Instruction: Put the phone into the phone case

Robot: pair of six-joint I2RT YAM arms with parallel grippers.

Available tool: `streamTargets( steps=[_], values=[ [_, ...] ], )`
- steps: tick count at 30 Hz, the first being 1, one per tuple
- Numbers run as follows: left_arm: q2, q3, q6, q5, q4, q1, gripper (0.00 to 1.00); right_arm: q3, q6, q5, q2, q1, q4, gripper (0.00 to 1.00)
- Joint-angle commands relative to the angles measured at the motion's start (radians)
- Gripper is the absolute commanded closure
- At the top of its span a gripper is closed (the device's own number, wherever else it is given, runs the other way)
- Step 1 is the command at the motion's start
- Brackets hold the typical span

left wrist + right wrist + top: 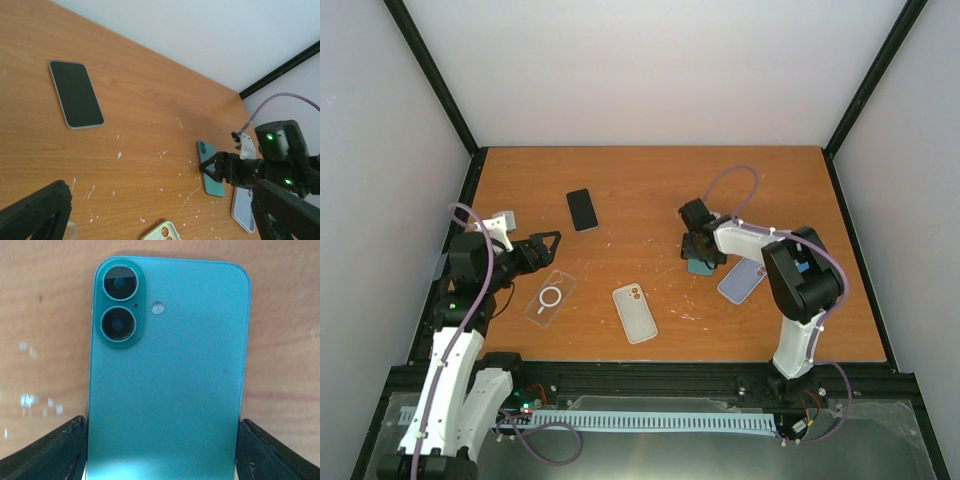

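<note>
A teal phone lies camera side up on the table, right of centre. My right gripper stands straight over it, with one finger against each long edge, shut on it. The left wrist view shows the phone flat on the wood. A lavender case lies just right of it. A cream case and a clear case with a ring lie nearer the front. My left gripper is open and empty, above the clear case's far end.
A black phone lies screen up at the back left, also in the left wrist view. White scuff marks dot the wooden table. Black frame posts and white walls enclose the sides and back.
</note>
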Motion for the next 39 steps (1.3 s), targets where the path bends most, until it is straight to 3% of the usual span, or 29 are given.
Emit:
streamTargets(
  steps=[1, 7, 15, 39],
  values=[
    [0.081, 0.034, 0.018, 0.079, -0.031, -0.002, 0.06, -0.148, -0.047, -0.074, -0.082, 0.045, 0.013, 0.32],
    [0.198, 0.014, -0.029, 0.209, 0.003, -0.002, 0.18, -0.270, -0.112, -0.124, -0.178, 0.098, 0.138, 0.34],
    [0.257, -0.061, -0.130, 0.313, 0.140, -0.002, 0.25, -0.365, -0.134, -0.222, -0.265, 0.161, 0.312, 0.36],
    [0.421, -0.175, -0.256, 0.554, 0.501, -0.038, 0.43, -0.377, -0.168, -0.382, -0.481, 0.381, 0.551, 0.40]
  ],
)
